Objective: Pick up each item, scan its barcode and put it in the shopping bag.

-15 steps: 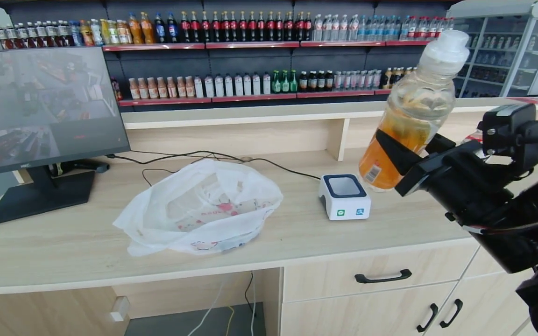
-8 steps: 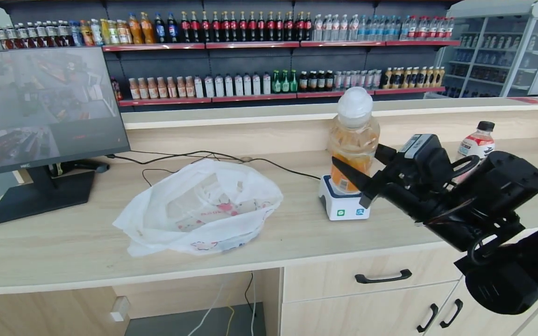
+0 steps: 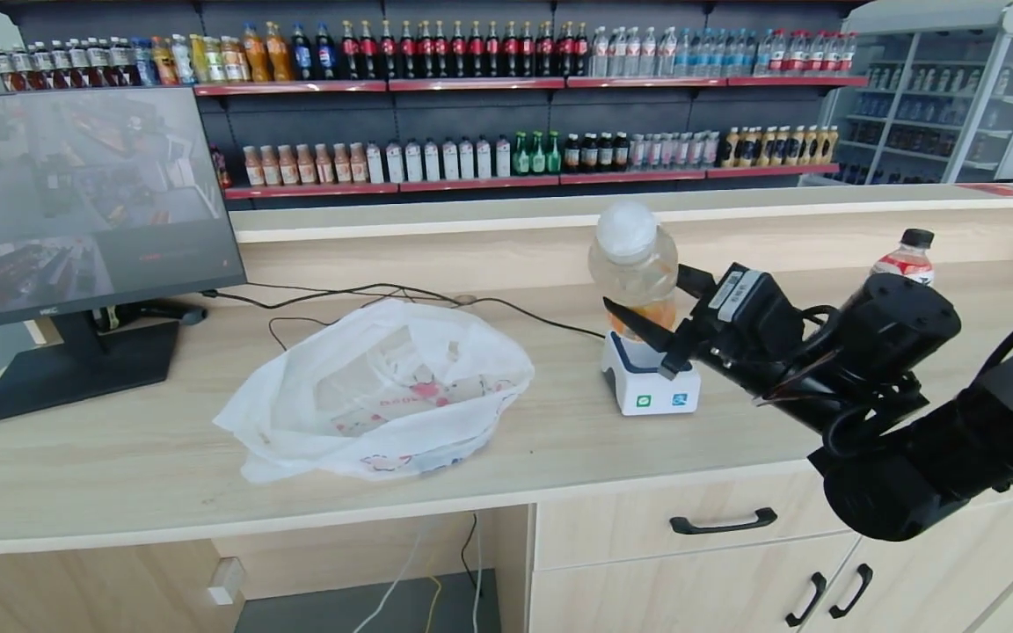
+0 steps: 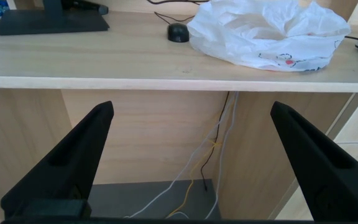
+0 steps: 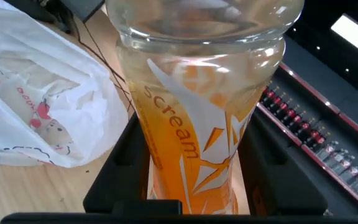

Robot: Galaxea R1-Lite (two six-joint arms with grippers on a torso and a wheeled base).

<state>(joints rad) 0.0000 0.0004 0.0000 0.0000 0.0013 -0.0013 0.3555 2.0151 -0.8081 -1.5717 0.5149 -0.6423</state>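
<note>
We had the orange drink bottle (image 3: 634, 259) clamped between the fingers of our right gripper (image 3: 660, 303), cap uppermost, just over the barcode scanner (image 3: 650, 387) on the counter (image 3: 120, 466). We judged this item's scan to be under way and its bagging not yet done. The white shopping bag (image 3: 383, 391) lay open to the scanner's left, its contents unclear. A second bottle (image 3: 904, 257) stood toward the counter's right end, seemingly awaiting its turn. Our left gripper (image 4: 191, 109) hung spread and empty below the counter edge.
</note>
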